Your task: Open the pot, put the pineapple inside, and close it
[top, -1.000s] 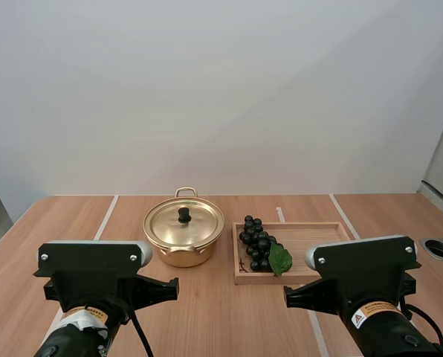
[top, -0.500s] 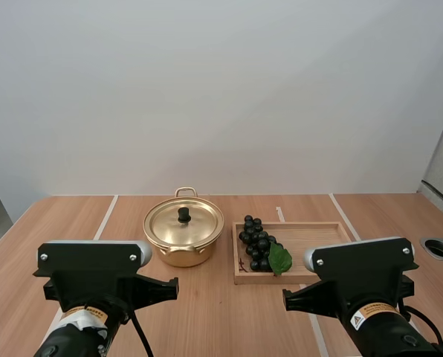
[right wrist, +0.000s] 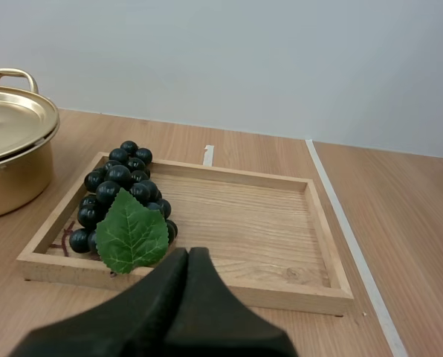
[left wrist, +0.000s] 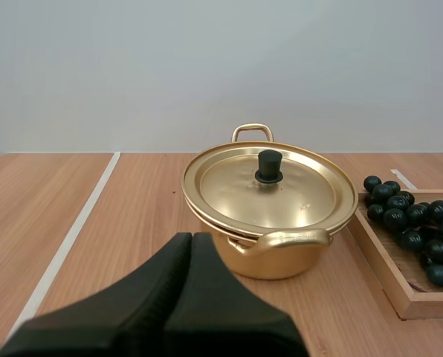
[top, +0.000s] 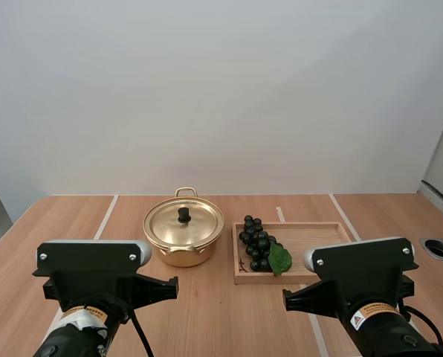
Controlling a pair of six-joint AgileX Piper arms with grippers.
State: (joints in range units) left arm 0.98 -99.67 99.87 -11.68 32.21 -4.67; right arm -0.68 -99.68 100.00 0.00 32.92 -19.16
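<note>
A gold pot [top: 183, 245] stands at the table's middle, its lid [top: 184, 222] on with a black knob [top: 183, 215]. No pineapple is in sight. A bunch of dark grapes with a green leaf [top: 260, 245] lies at the left end of a wooden tray [top: 311, 236]. My left gripper [left wrist: 192, 245] is shut on nothing, short of the pot [left wrist: 270, 223] and its knob [left wrist: 269, 165]. My right gripper [right wrist: 189, 260] is shut too, just before the tray's near rim [right wrist: 192, 286], beside the grapes [right wrist: 125, 197].
Pale lines [top: 105, 217] run across the wooden table. A round grommet hole [top: 438, 248] sits at the far right edge. The tray's right half [right wrist: 259, 223] is bare wood. The pot [right wrist: 10, 149] stands left of the tray.
</note>
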